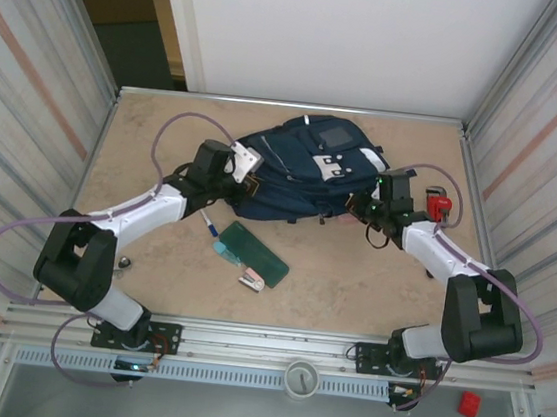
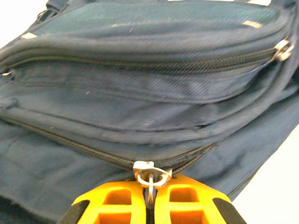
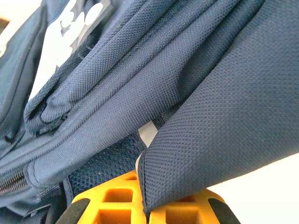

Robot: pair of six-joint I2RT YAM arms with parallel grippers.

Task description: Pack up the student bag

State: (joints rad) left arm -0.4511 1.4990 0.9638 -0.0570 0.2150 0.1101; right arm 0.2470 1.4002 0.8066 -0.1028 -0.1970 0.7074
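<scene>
The student bag (image 1: 308, 167), navy blue with white patches, lies flat at the middle back of the table. My left gripper (image 1: 246, 170) is at the bag's left side, shut on a metal zipper pull (image 2: 152, 173) of the long zipper (image 2: 70, 144); its orange fingers (image 2: 117, 200) press together on the tab. At the bag's right side my right gripper (image 1: 367, 207) is shut on a fold of the bag's fabric (image 3: 219, 121), which drapes over its orange fingers (image 3: 112, 198).
In front of the bag lie a green pouch (image 1: 253, 253), a blue pen (image 1: 209, 224) and a small pink-and-white item (image 1: 251, 282). A red object (image 1: 439, 203) sits by the right arm. Metal walls enclose the table on both sides.
</scene>
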